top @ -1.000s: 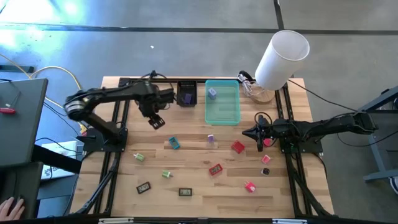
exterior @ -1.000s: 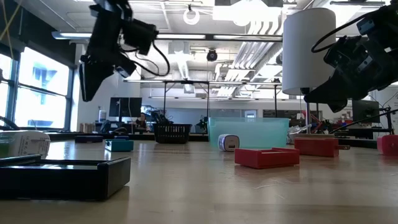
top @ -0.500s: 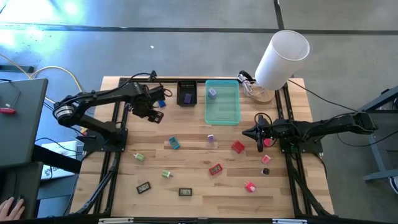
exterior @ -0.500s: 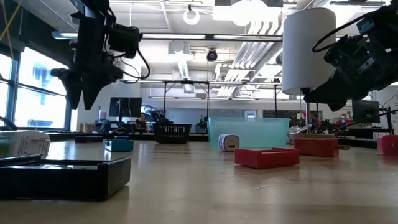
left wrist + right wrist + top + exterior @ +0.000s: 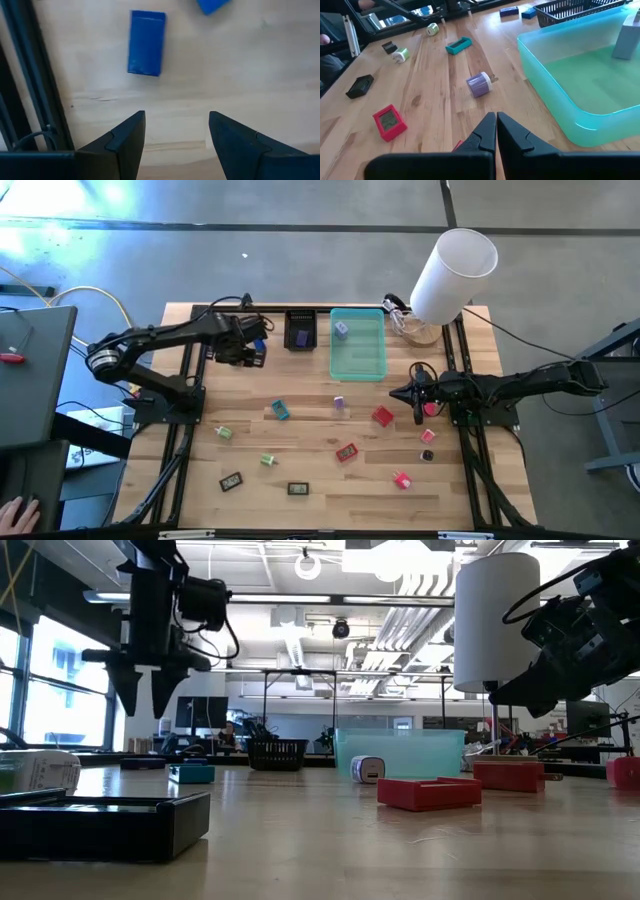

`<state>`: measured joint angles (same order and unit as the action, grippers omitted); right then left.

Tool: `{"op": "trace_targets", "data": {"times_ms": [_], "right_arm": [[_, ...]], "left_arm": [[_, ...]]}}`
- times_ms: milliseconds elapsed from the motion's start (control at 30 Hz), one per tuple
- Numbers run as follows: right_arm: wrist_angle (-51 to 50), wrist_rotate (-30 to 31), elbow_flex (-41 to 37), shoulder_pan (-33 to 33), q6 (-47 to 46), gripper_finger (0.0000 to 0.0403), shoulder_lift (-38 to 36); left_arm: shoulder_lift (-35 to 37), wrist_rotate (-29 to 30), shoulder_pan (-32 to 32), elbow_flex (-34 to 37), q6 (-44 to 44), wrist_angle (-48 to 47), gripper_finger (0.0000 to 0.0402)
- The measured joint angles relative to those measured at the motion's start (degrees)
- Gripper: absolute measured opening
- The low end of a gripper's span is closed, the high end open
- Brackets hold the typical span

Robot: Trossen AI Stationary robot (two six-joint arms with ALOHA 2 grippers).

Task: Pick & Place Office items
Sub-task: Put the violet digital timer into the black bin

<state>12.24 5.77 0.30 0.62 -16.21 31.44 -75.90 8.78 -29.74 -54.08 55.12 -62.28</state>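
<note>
While the left gripper (image 5: 176, 131) hovers, fingers apart and empty, above the blue item (image 5: 146, 43) upper left of the surface (image 5: 300, 450), the next move is descent; right fingers (image 5: 490, 131) together.

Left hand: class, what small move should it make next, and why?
Probably a short move forward, then down: the left hand hangs open above the table, and the blue block lies flat just ahead of its fingers, untouched.
</note>
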Motion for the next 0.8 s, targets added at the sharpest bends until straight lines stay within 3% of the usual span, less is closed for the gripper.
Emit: {"op": "trace_targets", "data": {"times_ms": [300, 567, 800], "right_arm": [[-0.3, -5.2, 0.0, 0.0, 0.0, 0.0002, 0.0], [-2.1, -9.3, 0.0, 0.0, -0.4, 0.0002, 0.0], [-2.2, -9.3, 0.0, 0.0, -0.2, 0.0002, 0.0]], "left_arm": [[-6.3, -0.6, -9.1, 0.0, -5.8, 4.7, 0.0208], [-10.5, -2.5, -11.6, 0.0, -12.2, 8.1, 0.0208], [-12.5, -2.5, -13.9, 0.1, -16.3, 8.3, 0.0208]]}}
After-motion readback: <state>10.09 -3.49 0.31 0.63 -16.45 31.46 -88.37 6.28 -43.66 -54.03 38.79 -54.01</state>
